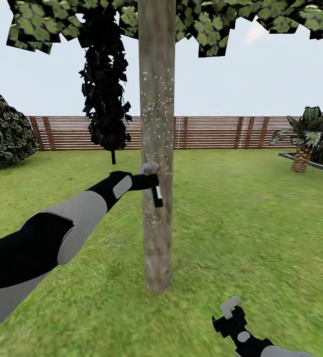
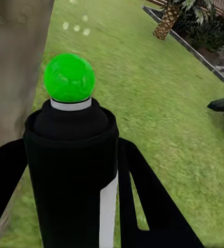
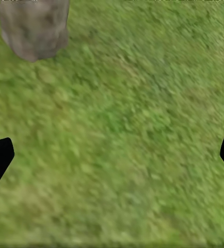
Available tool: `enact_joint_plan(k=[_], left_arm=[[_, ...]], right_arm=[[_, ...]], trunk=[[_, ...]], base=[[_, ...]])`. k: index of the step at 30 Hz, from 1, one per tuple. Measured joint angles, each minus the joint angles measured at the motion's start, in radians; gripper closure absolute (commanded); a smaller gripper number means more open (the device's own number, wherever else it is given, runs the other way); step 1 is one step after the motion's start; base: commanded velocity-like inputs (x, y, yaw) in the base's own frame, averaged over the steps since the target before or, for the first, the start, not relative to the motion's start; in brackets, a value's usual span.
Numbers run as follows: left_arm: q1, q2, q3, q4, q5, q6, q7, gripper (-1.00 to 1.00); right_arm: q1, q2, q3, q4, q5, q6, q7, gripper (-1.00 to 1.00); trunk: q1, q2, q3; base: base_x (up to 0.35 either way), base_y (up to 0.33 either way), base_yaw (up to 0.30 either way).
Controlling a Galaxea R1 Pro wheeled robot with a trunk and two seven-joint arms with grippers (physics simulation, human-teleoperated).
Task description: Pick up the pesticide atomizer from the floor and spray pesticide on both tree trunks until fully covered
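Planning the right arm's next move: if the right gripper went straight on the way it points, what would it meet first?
Probably the lawn: the open right gripper faces grass, with the tree trunk off to one side.

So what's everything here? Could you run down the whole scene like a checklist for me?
Surface: green lawn, uneven grass.
Job's things: tree trunk right ahead, white pesticide specks dotted on its bark; pesticide atomizer, dark with a green dot on top, held beside the trunk.
Clutter: nothing seen.
Grippers: left tool shut on the atomizer at the trunk; right tool open, low over the grass, holding nothing.
Cables: nothing seen.
Surroundings: slatted wooden fence, bush, dark narrow tree, small palm, pale sky.
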Motion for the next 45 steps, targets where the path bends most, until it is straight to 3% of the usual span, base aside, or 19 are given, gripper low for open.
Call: enact_joint_plan(k=[6,9,10,11,19,25,27,31,35,45], left_arm=[[0.023,0.000,-0.005,0.024,-0.004,-0.001,-0.013,1.00],[0.030,0.000,-0.003,0.066,-0.079,-0.003,-0.013,1.00],[0.031,0.000,-0.009,0.074,-0.137,-0.004,-0.012,1.00],[0.033,0.000,-0.005,0.076,-0.156,-0.004,-0.012,1.00],[0.073,0.000,-0.008,0.077,-0.178,-0.008,-0.017,1.00],[0.075,0.000,-0.008,0.078,-0.186,-0.012,-0.074,1.00],[0.077,0.000,-0.011,0.079,-0.249,-0.020,-0.075,1.00],[0.110,0.000,-0.015,0.079,-0.309,-0.023,-0.076,1.00],[0.141,0.000,-0.015,0.079,-0.316,-0.026,-0.077,1.00],[0.247,0.000,-0.020,0.080,-0.319,-0.144,-0.084,1.00]], right_arm=[[0.000,0.012,0.000,0.000,0.000,0.000,0.000,-1.00],[0.000,0.019,0.000,0.000,0.000,0.000,0.000,-1.00],[0.000,0.021,0.000,0.000,0.000,0.000,0.000,-1.00],[0.000,0.022,0.000,0.000,0.000,0.000,0.000,-1.00],[0.000,0.023,0.001,-0.001,0.004,0.000,0.000,-1.00],[0.000,0.023,0.001,-0.001,0.005,0.000,0.000,-1.00],[0.000,0.023,0.001,-0.001,0.005,0.000,0.000,-1.00],[0.000,0.023,0.001,-0.001,0.005,0.000,0.000,-1.00],[-0.001,0.023,0.001,-0.001,0.005,0.000,0.000,-1.00],[0.000,0.033,0.000,-0.001,0.005,0.000,0.000,-1.00]], trunk=[[0.000,0.000,0.000],[0.000,0.000,0.000],[0.000,0.000,0.000],[0.000,0.000,0.000],[0.000,0.000,0.000],[0.000,0.000,0.000],[0.000,0.000,0.000],[0.000,0.000,0.000],[0.000,0.000,0.000],[0.000,0.000,0.000]], base=[[0.000,0.000,0.000],[0.000,0.000,0.000],[0.000,0.000,0.000],[0.000,0.000,0.000],[0.000,0.000,0.000],[0.000,0.000,0.000],[0.000,0.000,0.000],[0.000,0.000,0.000],[0.000,0.000,0.000],[0.000,0.000,0.000]])
